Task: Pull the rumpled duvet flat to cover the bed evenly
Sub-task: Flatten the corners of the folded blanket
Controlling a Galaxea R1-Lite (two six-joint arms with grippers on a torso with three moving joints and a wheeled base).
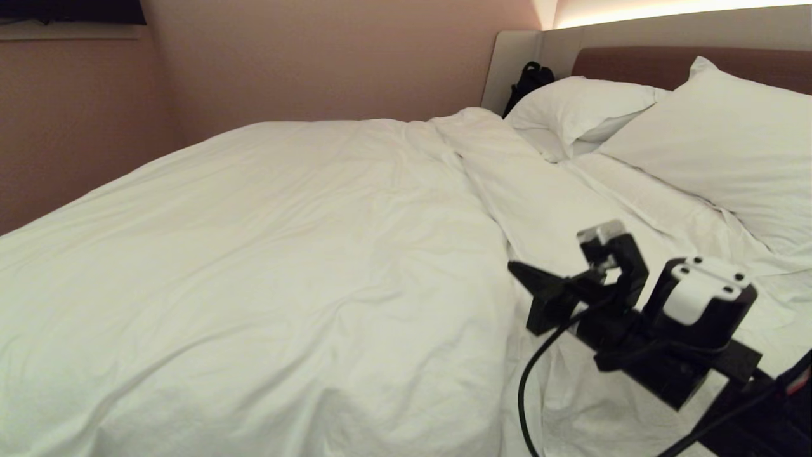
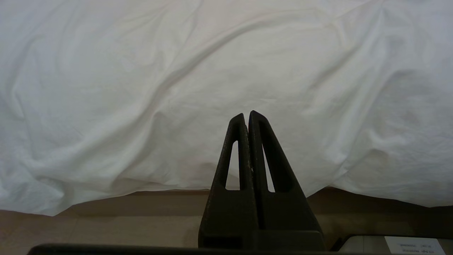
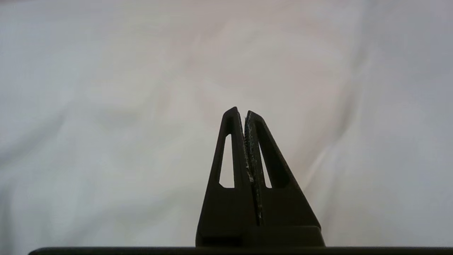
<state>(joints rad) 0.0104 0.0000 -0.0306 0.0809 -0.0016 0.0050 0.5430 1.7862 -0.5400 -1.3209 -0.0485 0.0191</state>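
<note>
At the far left a pinkish-brown wall (image 1: 76, 127) is seen beside the bed (image 1: 526, 57). Most of the bed is covered by the white duvet (image 1: 254, 254), which is spread from the left edge across to a raised fold running from near the pillows toward the right gripper. Soft creases are seen over its surface, and at the near edge it hangs down over the side of the bed.

In the left wrist view the left gripper (image 2: 247, 115) is shown low at the bed's side, in front of the hanging duvet edge, with the brown floor (image 2: 106, 219) beneath. Its two black fingers (image 2: 233, 156) are pressed together and nothing is held between them. This gripper is not seen in the head view.

To the right of the fold, the white cloth lies lower and flatter, up to the pillows. A black bag (image 1: 530, 79) is set against the beige surround at the head of the bed. Two white pillows are leaned at the brown headboard (image 1: 634, 63): a smaller pillow (image 1: 577, 105) nearer the bag and a larger pillow (image 1: 717, 152) at the far right.

The right gripper (image 1: 515, 270) is held above the bed at the lower right of the head view, pointing left toward the fold. In its wrist view its fingers (image 3: 230, 156) are closed tip to tip over white cloth, with nothing gripped.
</note>
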